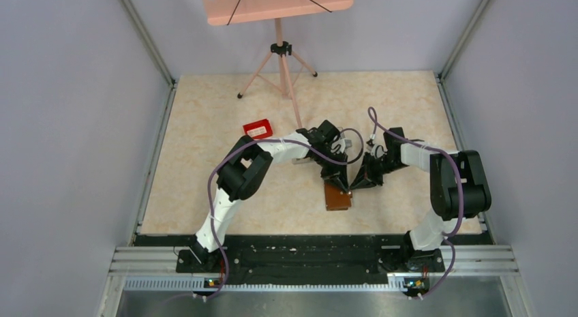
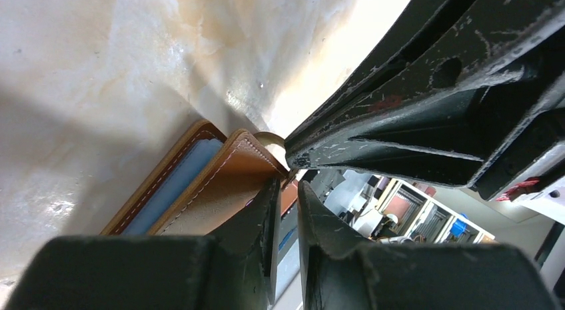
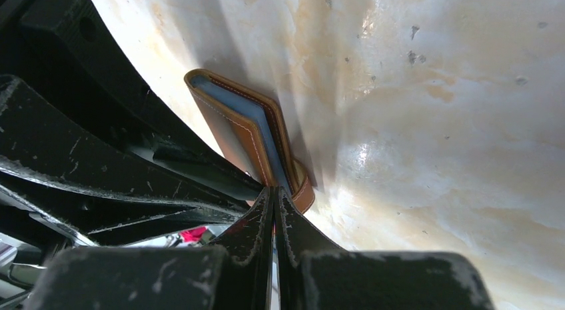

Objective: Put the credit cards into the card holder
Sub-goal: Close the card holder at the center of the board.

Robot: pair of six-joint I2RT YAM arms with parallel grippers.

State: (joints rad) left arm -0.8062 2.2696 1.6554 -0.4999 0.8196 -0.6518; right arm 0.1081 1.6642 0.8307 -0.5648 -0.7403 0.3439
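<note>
Top external: pale table (image 1: pixel 204 194), card holder (image 1: pixel 337 198) lying on it, mid-width. Left gripper (image 1: pixel 344 186) and right gripper (image 1: pixel 356 185) tip to tip at card holder's far right corner. Left fingers a narrow slit apart, right fingers all but closed; hold on anything not discernible for either. Card holder partly open at that corner. Red tray (image 1: pixel 257 129) well apart, far-left of card holder. Blue card (image 3: pixel 263 120) apparently inside card holder. Judged light, floppy at fold: pinch stiff stitched edge. Cards likely thin, slick: grip short edge.
</note>
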